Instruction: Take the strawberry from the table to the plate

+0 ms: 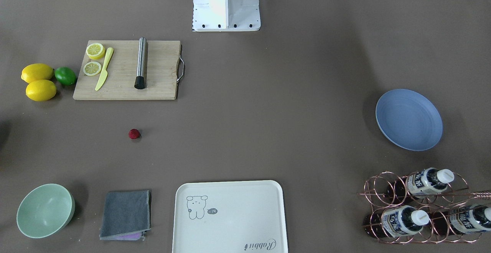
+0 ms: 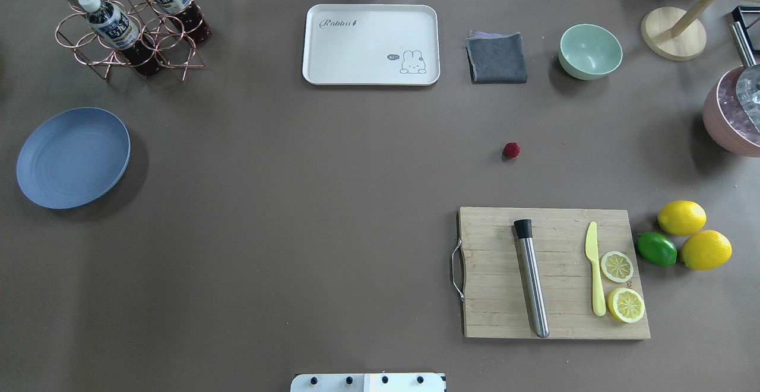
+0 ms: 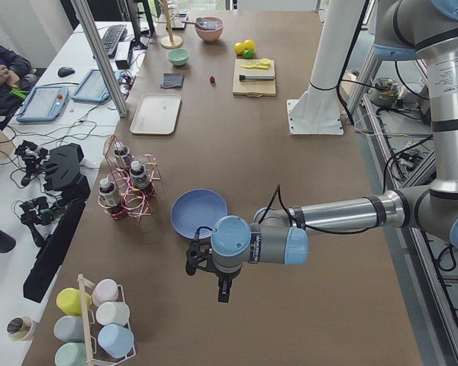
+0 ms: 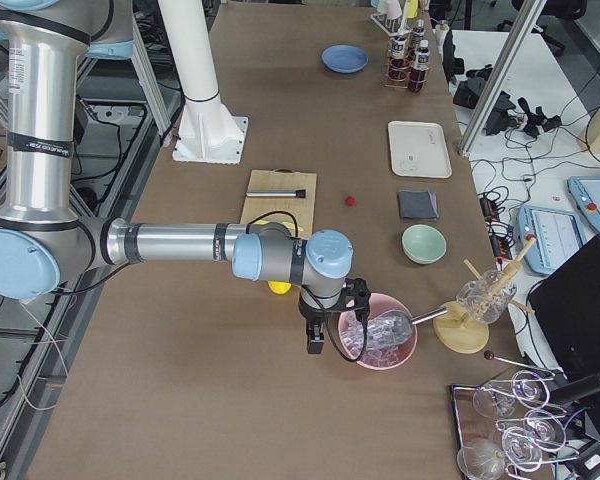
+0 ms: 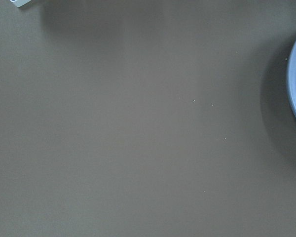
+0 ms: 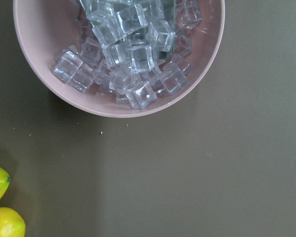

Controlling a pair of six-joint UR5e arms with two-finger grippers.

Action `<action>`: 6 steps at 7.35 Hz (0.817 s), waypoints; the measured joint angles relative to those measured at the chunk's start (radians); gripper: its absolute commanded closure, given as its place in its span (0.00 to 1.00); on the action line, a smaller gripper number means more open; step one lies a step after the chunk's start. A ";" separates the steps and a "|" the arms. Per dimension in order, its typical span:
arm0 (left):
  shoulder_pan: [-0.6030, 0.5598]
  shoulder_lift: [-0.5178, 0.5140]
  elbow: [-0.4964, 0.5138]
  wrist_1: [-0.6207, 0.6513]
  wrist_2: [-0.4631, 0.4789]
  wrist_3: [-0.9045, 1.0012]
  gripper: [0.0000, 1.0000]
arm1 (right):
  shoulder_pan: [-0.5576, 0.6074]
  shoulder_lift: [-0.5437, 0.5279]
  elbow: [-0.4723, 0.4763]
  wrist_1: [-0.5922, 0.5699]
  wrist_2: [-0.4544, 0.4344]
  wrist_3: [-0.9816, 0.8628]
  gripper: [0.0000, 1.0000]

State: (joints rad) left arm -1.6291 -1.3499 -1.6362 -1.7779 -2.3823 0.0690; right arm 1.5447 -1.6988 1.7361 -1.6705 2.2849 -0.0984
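A: Front-facing first: tiny dark-red bumpy strawberry (image 1: 134, 133) alone on the wide matte brown-grey table (image 1: 268, 122), near the rectangular wooden cutting board (image 1: 126, 71) but not touching. Round shallow blue plate (image 1: 409, 119) well apart, on the opposite side.

B: Overhead: berry in the right half, plate at the far left. No arm in sight in either view.

A: Left side view: left gripper (image 3: 223, 291) hanging near the plate. Fingers apart or together? Cannot tell from here.

B: Right side view: right gripper (image 4: 315, 342) by the round pink bowl of clear ice cubes (image 4: 395, 352), well short of the berry. Finger state likewise impossible to tell.

A: Left wrist: bare table, the plate's rim at the right edge. Right wrist: ice bowl and two yellow lemons (image 6: 5, 223); no berry.

B: Nothing picked yet, then; first the reach. Probably best with the right arm, being nearer. Come straight down, fingers spread just wider than the berry, centre, close gently. Small and round, so likely to roll. Lift clear before the long carry across.
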 measured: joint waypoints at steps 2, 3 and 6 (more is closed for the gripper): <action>0.000 0.000 -0.007 0.000 0.000 0.000 0.02 | 0.000 0.001 0.000 0.000 -0.001 0.000 0.00; 0.000 0.000 -0.009 0.000 0.000 0.000 0.02 | 0.000 0.001 0.000 0.000 -0.001 0.000 0.00; 0.000 -0.001 -0.014 -0.001 0.000 0.000 0.02 | 0.000 0.001 0.000 0.000 -0.001 0.000 0.00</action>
State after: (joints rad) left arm -1.6291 -1.3514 -1.6501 -1.7785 -2.3823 0.0690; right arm 1.5447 -1.6981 1.7365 -1.6705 2.2841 -0.0982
